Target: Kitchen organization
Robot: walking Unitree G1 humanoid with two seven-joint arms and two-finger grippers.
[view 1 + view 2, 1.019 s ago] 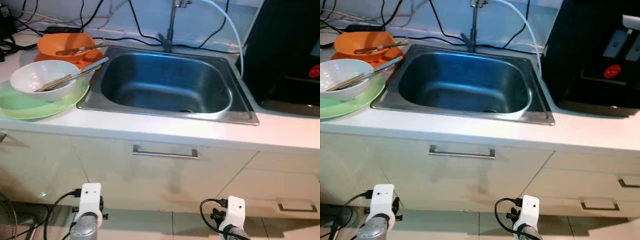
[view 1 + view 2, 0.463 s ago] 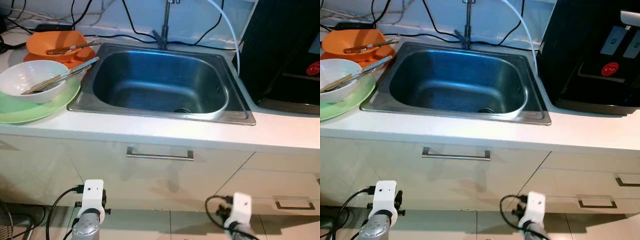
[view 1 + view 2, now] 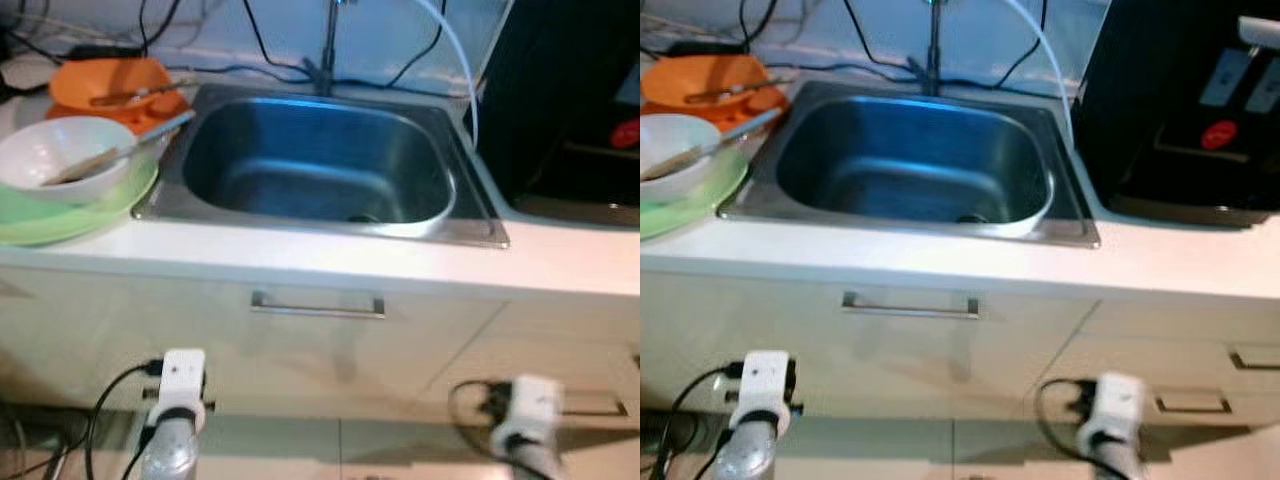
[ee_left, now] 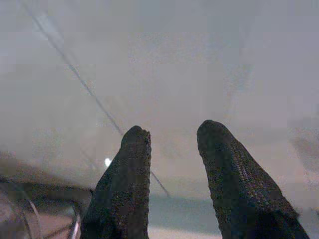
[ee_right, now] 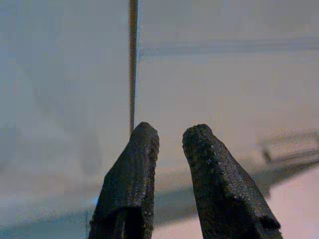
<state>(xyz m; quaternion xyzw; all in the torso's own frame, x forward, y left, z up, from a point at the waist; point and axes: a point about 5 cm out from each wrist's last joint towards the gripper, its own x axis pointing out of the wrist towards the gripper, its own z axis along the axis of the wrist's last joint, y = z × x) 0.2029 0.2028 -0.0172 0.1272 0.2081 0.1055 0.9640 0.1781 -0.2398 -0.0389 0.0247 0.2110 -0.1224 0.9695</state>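
A steel sink (image 3: 320, 226) is set in the white counter, its basin bare, with a thin faucet (image 3: 328, 45) behind it. On the left, a white bowl (image 3: 45, 150) holding chopsticks (image 3: 125, 148) sits on a green plate (image 3: 40, 224). Behind it is an orange bowl (image 3: 105, 82) with a utensil in it. Both arms hang low before the cabinet, the left arm (image 3: 180, 380) and the right arm (image 3: 528, 410). The left gripper (image 4: 172, 130) and right gripper (image 5: 171, 130) are open, with nothing between their fingers, and point at pale cabinet fronts.
A black appliance (image 3: 575, 110) stands on the counter right of the sink. A white hose (image 3: 462, 55) and black cables run along the back wall. A drawer with a bar handle (image 3: 317, 305) sits below the sink. Tiled floor lies under the arms.
The right arm has swung out to the right and is blurred. The view has shifted slightly and softened. The left arm has hardly moved.
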